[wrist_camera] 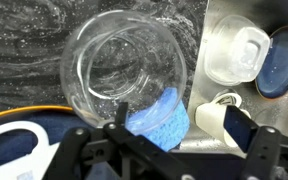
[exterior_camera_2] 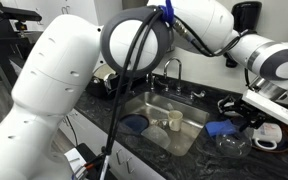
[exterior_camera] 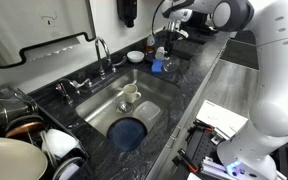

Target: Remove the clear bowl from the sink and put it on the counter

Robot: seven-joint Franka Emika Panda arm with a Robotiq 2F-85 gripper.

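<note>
The clear bowl [wrist_camera: 124,65] stands upright on the black speckled counter [wrist_camera: 24,60], beside the sink's end and touching a blue sponge [wrist_camera: 159,120]. It also shows in an exterior view [exterior_camera_2: 231,145] on the counter [exterior_camera_2: 246,163], below the gripper. My gripper [wrist_camera: 182,120] hovers well above it with its fingers wide apart. One finger is above the bowl's near rim and the other is over the sink edge. Nothing is pinched between them. The gripper shows in both exterior views [exterior_camera: 167,47] [exterior_camera_2: 262,100]. The steel sink [exterior_camera: 96,107] [exterior_camera_2: 191,137] holds other dishes.
In the sink are a cream cup [exterior_camera: 131,95] [wrist_camera: 216,115], a large dark-blue dish [exterior_camera: 129,132] [wrist_camera: 281,60] and a whitish square container [wrist_camera: 234,55]. The faucet [exterior_camera: 101,52] stands behind the sink. A white bowl [exterior_camera: 134,57] sits behind it. Pots and plates [exterior_camera: 24,135] crowd the near counter.
</note>
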